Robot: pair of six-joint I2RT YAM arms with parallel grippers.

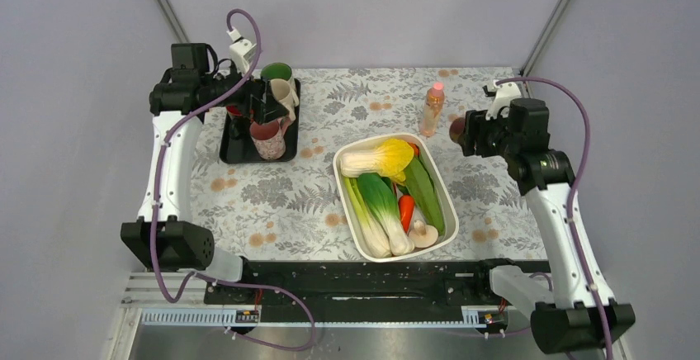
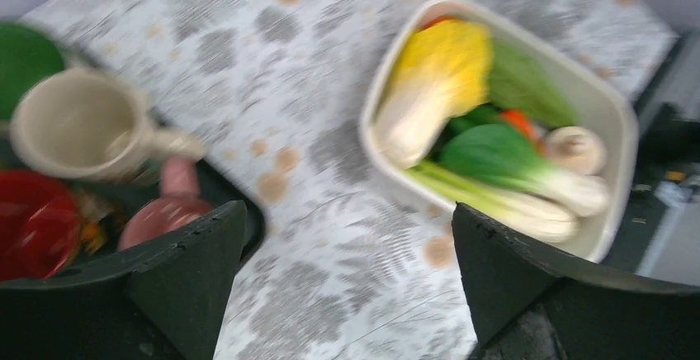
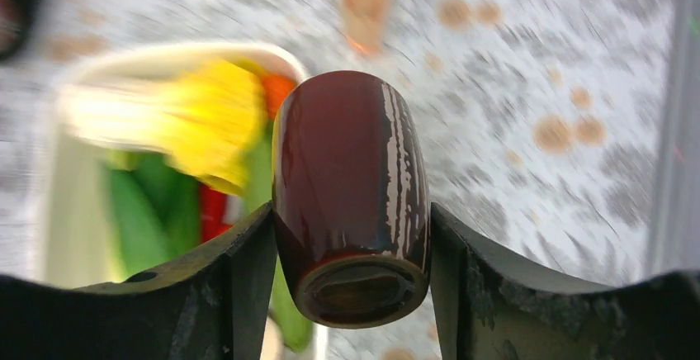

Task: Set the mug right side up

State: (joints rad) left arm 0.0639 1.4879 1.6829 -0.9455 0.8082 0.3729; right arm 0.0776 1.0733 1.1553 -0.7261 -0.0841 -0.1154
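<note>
Gripping the dark red mug (image 3: pixel 351 170) by its sides, the right gripper (image 3: pixel 351 215) holds it at 2 o'clock from the white tub (image 1: pixel 338 168) of vegetables, near the pink-capped bottle (image 1: pixel 432 108). One round end faces the wrist camera; whether it is mouth or base I cannot tell. The left gripper (image 2: pixel 347 220) hangs with fingers spread wide and nothing between them, over the black tray (image 1: pixel 235 152) of cups at 10 o'clock on the bench (image 1: pixel 272 203).

A white tub (image 1: pixel 347 150) of vegetables (image 1: pixel 388 191) sits near a bottle (image 1: pixel 431 111)
</note>
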